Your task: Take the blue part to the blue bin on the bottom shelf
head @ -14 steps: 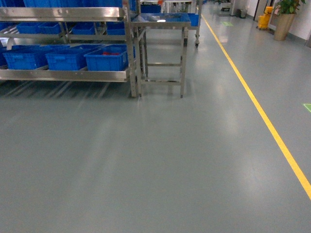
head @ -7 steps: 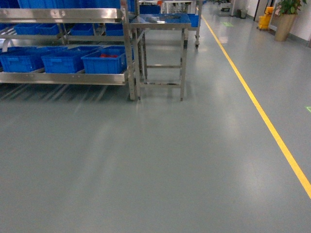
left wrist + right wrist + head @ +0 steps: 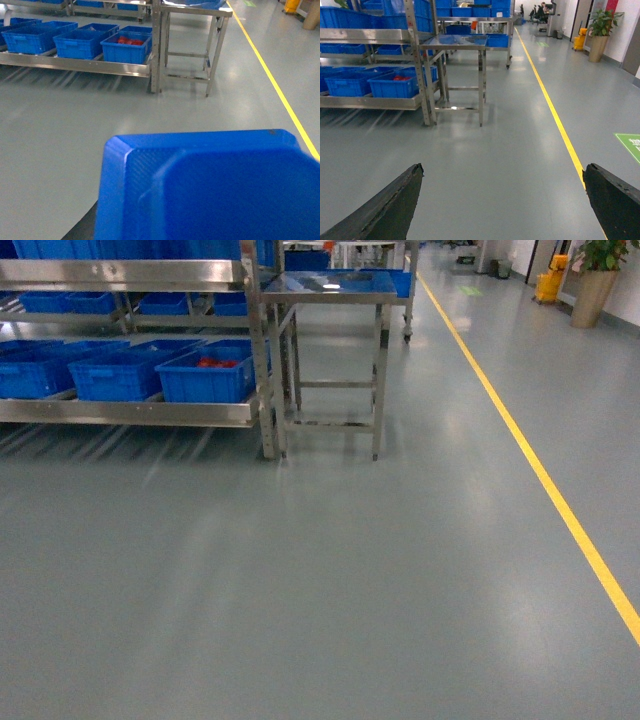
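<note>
Crates of blue plastic are sitting in a row on the low stainless-steel bottom shelf [image 3: 130,411] at far left, the rightmost crate [image 3: 207,377] showing red contents. Just right, a steel-legged tabletop [image 3: 330,285] is standing, touching the rack's post. Bare grey floor [image 3: 330,570] is lying open to the yellow floor line [image 3: 540,475]. A bright blue plastic moulded piece [image 3: 210,185] is filling the left wrist view, gripped by the left tool. The right tool [image 3: 502,200] is gaping wide, holding nothing.
</note>
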`<state>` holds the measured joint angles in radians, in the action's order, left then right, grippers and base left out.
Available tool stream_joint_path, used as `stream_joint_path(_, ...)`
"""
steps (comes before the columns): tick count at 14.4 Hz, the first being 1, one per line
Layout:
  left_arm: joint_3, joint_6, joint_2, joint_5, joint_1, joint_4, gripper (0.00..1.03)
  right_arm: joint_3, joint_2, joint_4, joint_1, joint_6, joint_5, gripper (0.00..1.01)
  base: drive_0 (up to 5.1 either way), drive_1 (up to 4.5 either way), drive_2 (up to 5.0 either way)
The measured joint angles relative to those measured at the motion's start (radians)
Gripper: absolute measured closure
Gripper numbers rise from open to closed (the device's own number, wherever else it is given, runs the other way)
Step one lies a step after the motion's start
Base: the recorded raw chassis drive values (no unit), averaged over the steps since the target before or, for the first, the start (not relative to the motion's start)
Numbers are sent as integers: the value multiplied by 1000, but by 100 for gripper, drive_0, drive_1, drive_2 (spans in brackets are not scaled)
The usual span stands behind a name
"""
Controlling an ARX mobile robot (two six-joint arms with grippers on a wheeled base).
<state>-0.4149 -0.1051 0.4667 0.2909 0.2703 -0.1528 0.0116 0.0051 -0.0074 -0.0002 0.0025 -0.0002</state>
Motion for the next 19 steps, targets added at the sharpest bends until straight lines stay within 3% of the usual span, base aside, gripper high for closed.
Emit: stream_joint_path(19,0,0,-1,-2,0,3,59,0,0,0,0,0,0,3,2,404,-399)
